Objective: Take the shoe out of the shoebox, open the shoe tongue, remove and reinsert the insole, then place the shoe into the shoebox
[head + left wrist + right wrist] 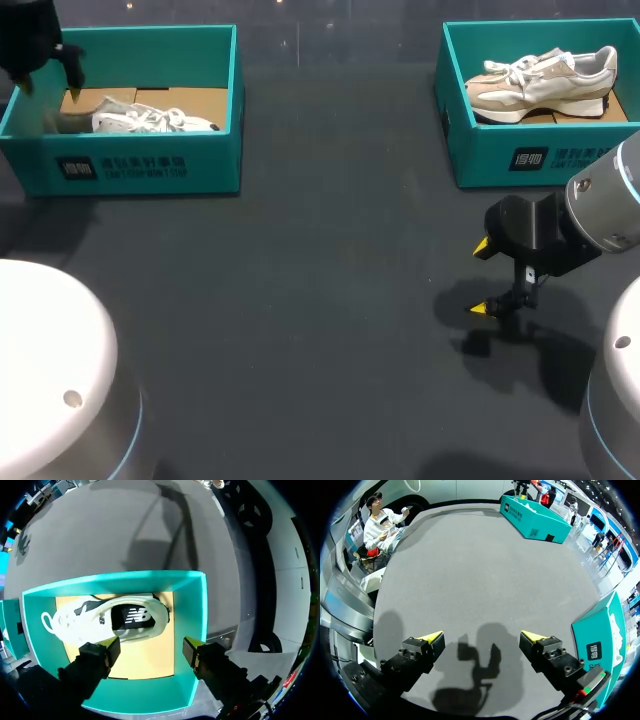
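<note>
A white shoe (150, 121) sits upright in the left teal shoebox (140, 165). My left gripper (50, 88) hangs over that box's left end. In the left wrist view the left gripper (150, 650) is open above the cardboard floor. The white shoe (115, 620), with a black insole, lies just ahead of the fingers, and nothing is between them. A beige and white shoe (545, 82) sits upright in the right teal shoebox (530, 155). My right gripper (483, 277) stands open over bare table in front of that box, holding nothing; the right gripper (482, 639) looks down on its own shadow.
The dark grey tabletop (320, 300) stretches between the two boxes. In the right wrist view the right shoebox (600, 640) is close beside the gripper and the left shoebox (535, 515) stands far across the table. White arm bases (50, 370) fill the near corners.
</note>
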Controlling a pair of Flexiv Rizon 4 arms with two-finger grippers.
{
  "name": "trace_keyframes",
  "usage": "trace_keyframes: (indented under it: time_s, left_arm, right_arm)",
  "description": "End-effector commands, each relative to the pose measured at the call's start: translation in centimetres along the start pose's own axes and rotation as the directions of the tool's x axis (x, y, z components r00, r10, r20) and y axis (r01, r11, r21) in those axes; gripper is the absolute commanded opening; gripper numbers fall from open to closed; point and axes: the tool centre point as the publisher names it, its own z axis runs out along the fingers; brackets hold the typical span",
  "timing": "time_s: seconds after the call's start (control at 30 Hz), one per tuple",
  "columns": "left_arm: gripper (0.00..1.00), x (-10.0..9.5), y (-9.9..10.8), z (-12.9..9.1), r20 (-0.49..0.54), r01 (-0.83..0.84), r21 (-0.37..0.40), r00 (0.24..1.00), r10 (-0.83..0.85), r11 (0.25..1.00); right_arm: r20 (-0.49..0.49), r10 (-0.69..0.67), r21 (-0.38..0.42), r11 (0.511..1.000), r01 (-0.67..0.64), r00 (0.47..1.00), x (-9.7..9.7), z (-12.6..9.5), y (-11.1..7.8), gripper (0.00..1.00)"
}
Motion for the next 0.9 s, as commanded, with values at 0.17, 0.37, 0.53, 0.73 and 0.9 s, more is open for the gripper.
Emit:
trace_keyframes:
  time_s: [0.17, 0.37, 0.53, 0.73, 0.9]
  left_arm:
    - [1.0, 1.0, -2.0, -4.2, 0.01, 0.025, -0.019, 1.0, -0.024, 1.0]
    - [1.0, 1.4, -3.3, -6.2, 0.028, 0.032, -0.009, 0.999, -0.032, 0.999]
    - [1.0, 1.9, -4.6, -7.7, 0.048, 0.048, 0.006, 0.998, -0.048, 0.999]
    - [1.0, 2.5, -6.0, -9.1, 0.061, 0.066, 0.012, 0.996, -0.067, 0.998]
    - [1.0, 2.7, -7.2, -10.0, 0.066, 0.066, 0.008, 0.996, -0.067, 0.998]
  right_arm:
    - [0.003, -0.001, 0.001, 1.0, 0.001, 1.0, 0.2, 0.0, 0.0, 1.0]
    - [0.003, -0.001, 0.001, 1.0, 0.001, 1.0, 0.2, 0.0, 0.0, 1.0]
    - [0.003, -0.001, 0.001, 1.0, 0.001, 1.0, 0.2, 0.0, 0.0, 1.0]
    - [0.003, -0.001, 0.001, 1.0, 0.001, 1.0, 0.2, 0.0, 0.0, 1.0]
    - [0.003, -0.001, 0.001, 1.0, 0.001, 1.0, 0.2, 0.0, 0.0, 1.0]
